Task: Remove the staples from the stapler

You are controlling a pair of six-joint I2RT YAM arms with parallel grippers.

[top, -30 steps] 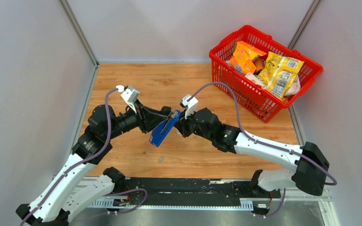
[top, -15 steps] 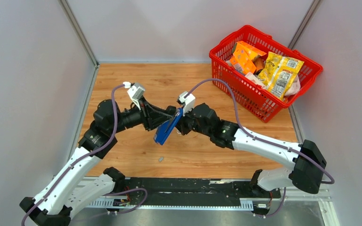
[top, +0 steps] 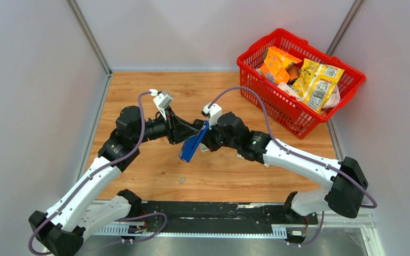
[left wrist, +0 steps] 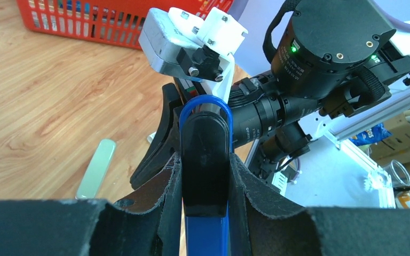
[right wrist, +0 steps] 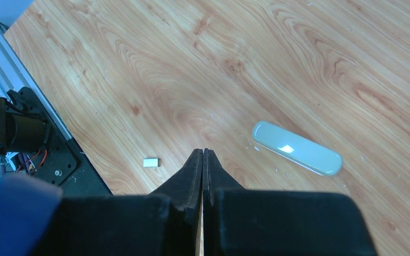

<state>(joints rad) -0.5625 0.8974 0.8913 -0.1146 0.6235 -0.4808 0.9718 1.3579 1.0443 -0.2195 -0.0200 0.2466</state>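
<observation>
The blue stapler [top: 192, 144] hangs tilted above the middle of the table, its black and blue body [left wrist: 205, 133] clamped between the pads of my left gripper [left wrist: 205, 165]. My right gripper [top: 207, 142] is right beside the stapler's upper end; its jaws [right wrist: 203, 153] are pressed together with nothing between them. A tiny grey strip of staples [top: 182, 181] lies on the wood near the front edge, seen below the right fingers as a small pale bar [right wrist: 150, 162].
A red basket [top: 252, 72] full of snack packets stands at the back right. A pale green oblong piece [right wrist: 297, 148] lies flat on the wood under the grippers [left wrist: 96, 168]. Grey walls close in the left, back and right sides.
My left gripper has shifted slightly right, carrying the stapler along. The staple strip on the table has stayed where it was.
</observation>
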